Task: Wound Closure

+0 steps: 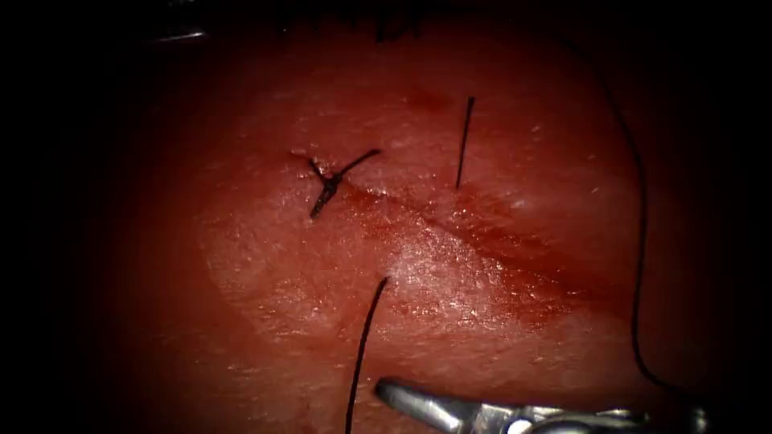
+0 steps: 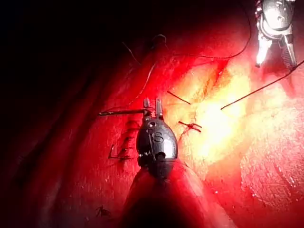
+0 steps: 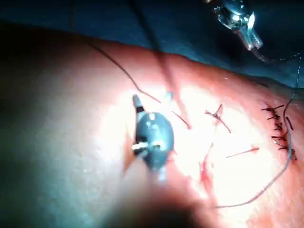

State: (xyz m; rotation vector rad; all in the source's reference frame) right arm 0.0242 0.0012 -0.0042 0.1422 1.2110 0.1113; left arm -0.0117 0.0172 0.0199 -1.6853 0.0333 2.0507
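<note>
Right claw (image 1: 402, 395), at six o'clock, holds nothing, jaws apart. Left claw (image 2: 153, 105) clamps the needle (image 2: 121, 112). One tied knot (image 1: 330, 183) marks the cut (image 1: 482, 241); one thread (image 1: 639, 241) trails across the tissue (image 1: 265, 265).

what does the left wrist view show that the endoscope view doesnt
Left wrist view adds: the left tool shut on the needle near one end, the needle apparently out of the tissue, beside a row of earlier stitches.
Endoscope view adds: the cut running from the knot down to the right, with red fluid along it.
Both: the tied knot, thread ends near it, and the right tool, jaws open, holding nothing.
</note>
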